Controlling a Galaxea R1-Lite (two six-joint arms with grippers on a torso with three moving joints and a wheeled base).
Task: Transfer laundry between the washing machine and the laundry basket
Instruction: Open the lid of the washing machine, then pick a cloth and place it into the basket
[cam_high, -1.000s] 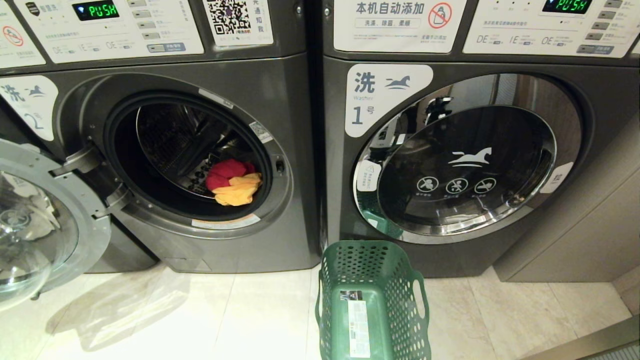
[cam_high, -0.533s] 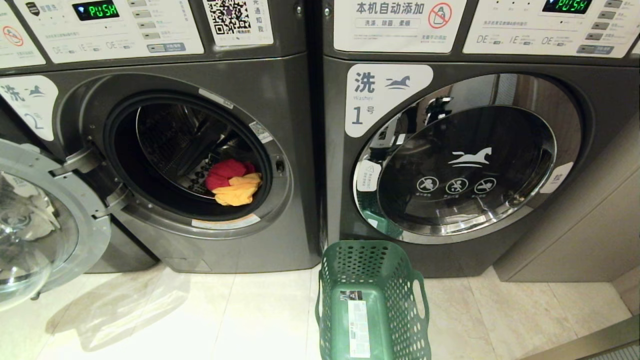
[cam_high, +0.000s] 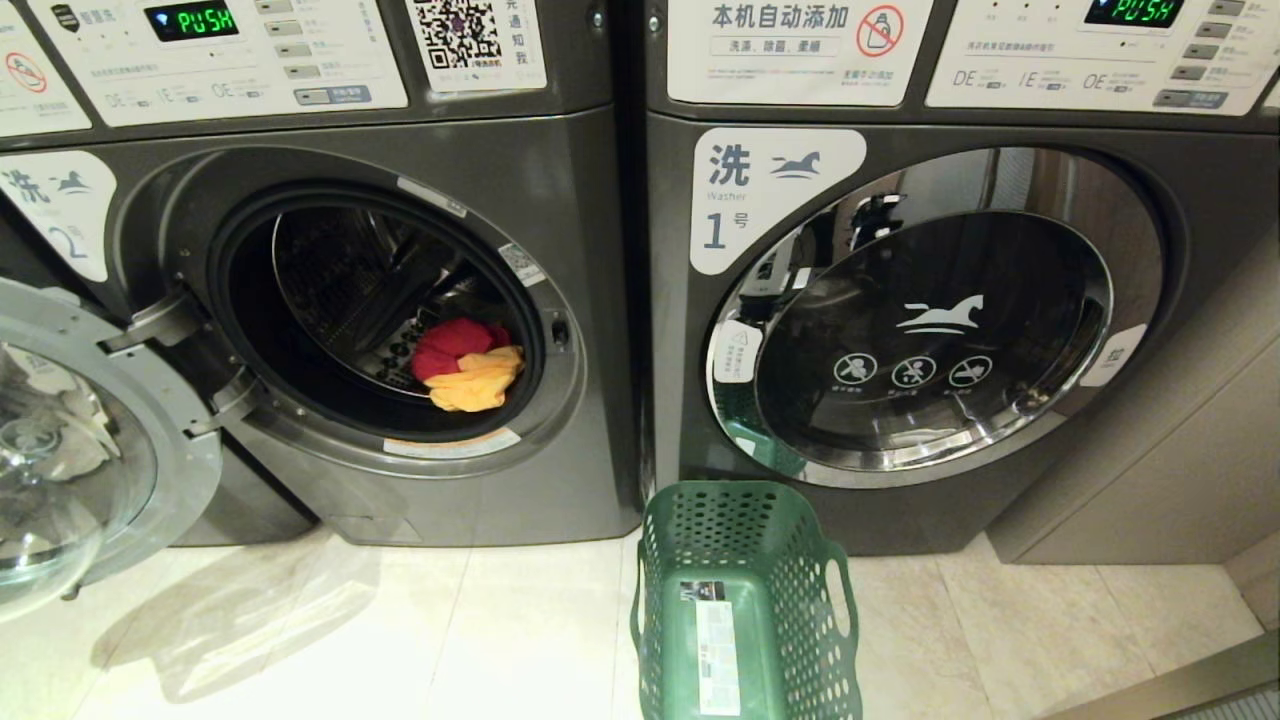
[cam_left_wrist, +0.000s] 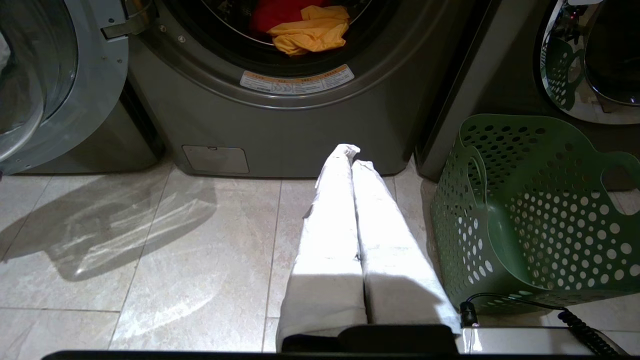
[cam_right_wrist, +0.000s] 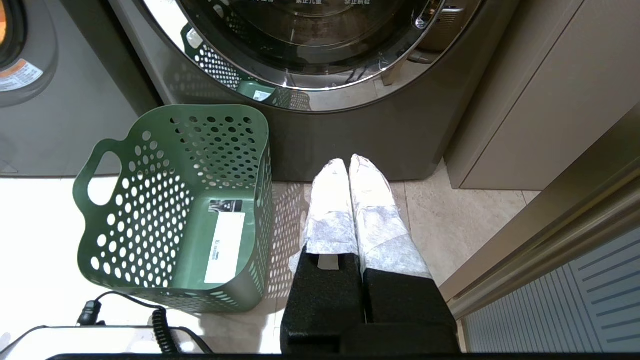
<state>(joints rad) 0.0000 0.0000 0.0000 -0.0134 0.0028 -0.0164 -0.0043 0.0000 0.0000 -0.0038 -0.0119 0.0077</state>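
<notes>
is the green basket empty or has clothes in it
Empty: the laundry basket shows only its bare bottom and white sticker; the red and yellow laundry lies in the washer drum.

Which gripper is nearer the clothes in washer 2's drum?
Left. The left gripper hangs low before the open washer 2, below the clothes. The right gripper hangs before washer 1, beyond the basket.

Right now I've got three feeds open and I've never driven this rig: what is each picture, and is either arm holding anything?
The wide picture is from the robot's head, facing two dark grey front-loading washers. The washer labelled 2 has its door swung open; a red cloth garment and a yellow-orange cloth garment lie in its drum. The green perforated plastic basket stands on the tiled floor and looks empty. The other two pictures come from wrist cameras. The left gripper and right gripper, both with white-wrapped fingers, are shut, hold nothing, and hang low above the floor on either side of the basket.
</notes>
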